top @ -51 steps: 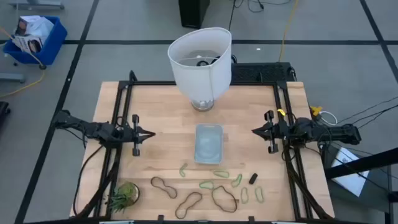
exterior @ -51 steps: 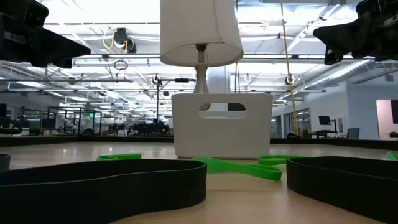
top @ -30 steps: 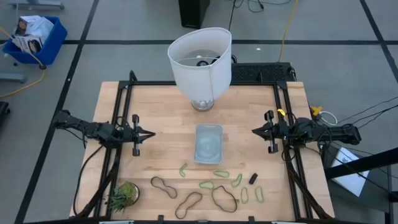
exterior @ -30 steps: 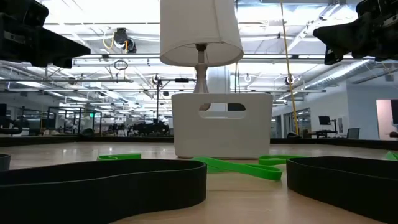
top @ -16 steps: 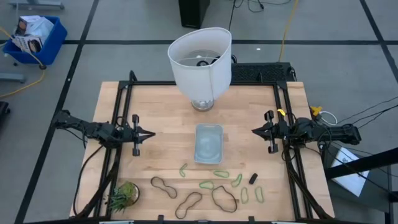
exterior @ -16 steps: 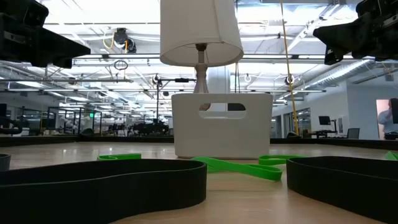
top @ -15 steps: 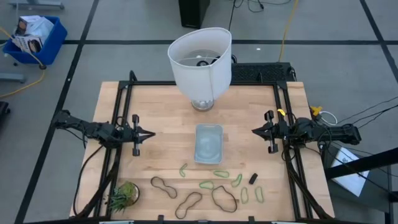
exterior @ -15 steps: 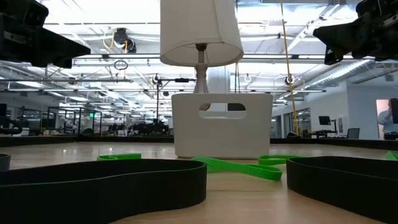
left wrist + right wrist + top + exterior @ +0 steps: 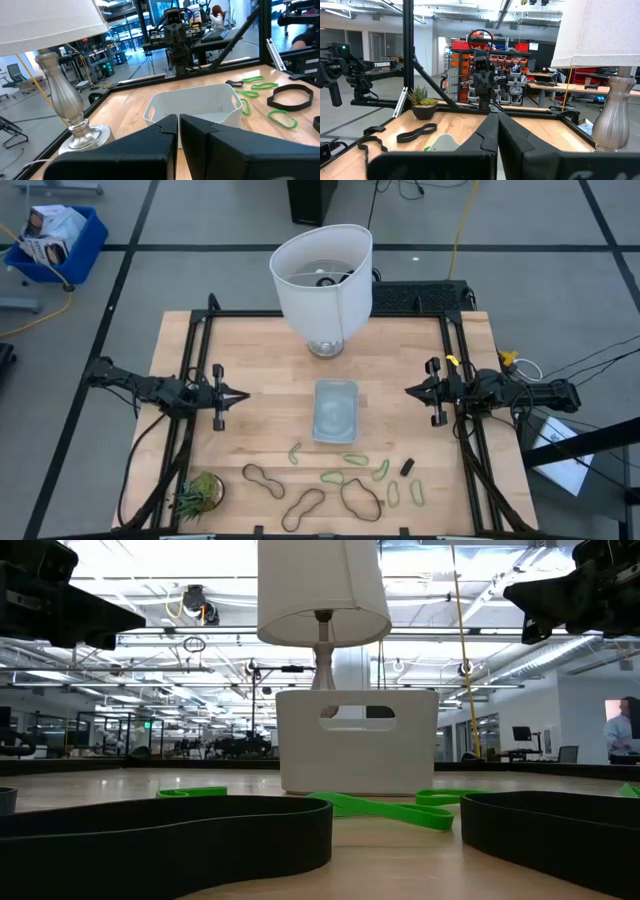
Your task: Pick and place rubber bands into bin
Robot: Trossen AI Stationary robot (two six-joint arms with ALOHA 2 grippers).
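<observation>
High view first: we count about ten rubber bands (image 9: 340, 480) scattered flat on the wooden table (image 9: 260, 360) just in front of the bin (image 9: 335, 410). Roughly six are small light-green ovals (image 9: 356, 459), three are larger dark wavy loops (image 9: 264, 480), and one small dark piece (image 9: 407, 466) is too short for us to call. None lies in the bin. The left gripper (image 9: 238, 395) waits at the table's left side and the right gripper (image 9: 412, 391) at its right, both well apart from the bands; each has its fingers pressed together on nothing. A white lampshade (image 9: 322, 275) stands behind the bin, and a spiky green plant (image 9: 198, 494) sits at the near left corner.

Low view: we see dark bands (image 9: 170, 835) and green bands (image 9: 385, 808) as thin strips standing on edge, with the bin (image 9: 357, 740) behind them. We judge them light, floppy and likely to deform or slip sideways, so a pinch across one strand is best.

Left wrist view: our closed fingers (image 9: 165, 132) point at the bin (image 9: 197, 102), with green bands (image 9: 282, 118) and a dark one (image 9: 289, 96) beyond.

Right wrist view: the fingers (image 9: 492, 132) meet tip to tip; dark bands (image 9: 417, 132) and the plant (image 9: 424, 102) show across the table.
</observation>
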